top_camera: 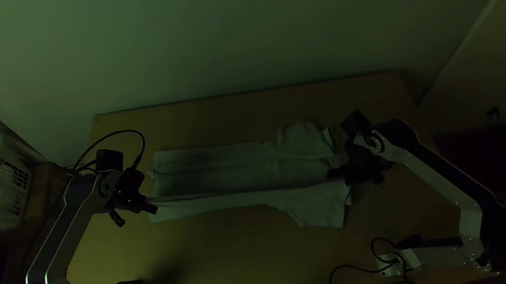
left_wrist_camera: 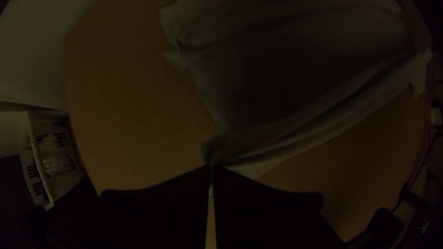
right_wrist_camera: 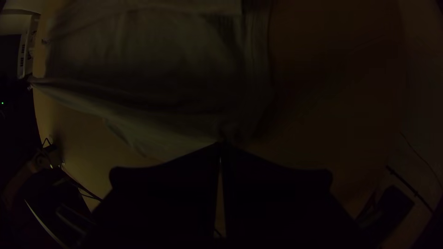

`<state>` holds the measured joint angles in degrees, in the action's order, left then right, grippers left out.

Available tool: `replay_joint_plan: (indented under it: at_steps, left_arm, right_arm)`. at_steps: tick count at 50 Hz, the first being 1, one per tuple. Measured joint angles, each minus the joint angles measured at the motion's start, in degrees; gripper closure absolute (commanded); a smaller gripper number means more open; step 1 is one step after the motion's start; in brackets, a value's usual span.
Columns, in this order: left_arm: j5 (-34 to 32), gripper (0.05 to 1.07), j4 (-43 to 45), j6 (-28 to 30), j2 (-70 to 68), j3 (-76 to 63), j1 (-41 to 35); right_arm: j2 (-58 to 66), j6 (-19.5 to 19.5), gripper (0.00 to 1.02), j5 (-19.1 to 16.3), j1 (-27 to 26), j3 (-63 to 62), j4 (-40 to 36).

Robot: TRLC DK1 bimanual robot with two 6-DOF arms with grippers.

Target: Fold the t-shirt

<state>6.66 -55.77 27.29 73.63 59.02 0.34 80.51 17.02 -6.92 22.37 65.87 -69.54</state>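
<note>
Top view, from where I stand: the t-shirt [top_camera: 224, 170] lies lengthwise across the middle of the table [top_camera: 218, 267], mostly spread, hem end toward the table's left side, sleeve end toward its right. The near sleeve [top_camera: 317, 211] flares toward the table's near edge. The left gripper [top_camera: 154, 209] is at the hem end and the right gripper [top_camera: 330, 174] at the sleeve end; a taut strip of cloth runs between them

Left wrist view: jaws closed on a gathered bit of hem, with slanting creases running out from the pinch above the table. Judgement: a small bite, could slip if pulled hard

Right wrist view: jaws drawn together, a pinch of cloth at the tips, the shirt stretching away toward the table's left side

Method note (judgement): step in hand looks like a lengthwise side fold. Lift both ends evenly, just clear of the table, strip taut but not strained; carry them in parallel toward the table's far edge, lower together, release gently. Uneven pace would skew the fold; the loose near sleeve may trail and need tucking
</note>
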Motion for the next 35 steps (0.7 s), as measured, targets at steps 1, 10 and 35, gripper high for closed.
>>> replay_joint_plan:
  at_steps: [1,10,35]
  left_arm:
    - [0.0,1.04,0.0,0.0,0.3,0.5,0.0]
    - [-0.6,1.04,0.4,0.0,4.7,6.3,0.0]
    - [-1.3,1.04,2.4,-0.5,19.0,20.6,-0.1]
  right_arm:
    - [0.5,-0.3,1.0,0.0,-0.3,0.6,0.0]
    - [4.6,-1.1,1.0,0.3,-1.8,4.7,0.0]
    - [17.4,-2.6,1.0,1.2,-5.3,17.6,0.1]
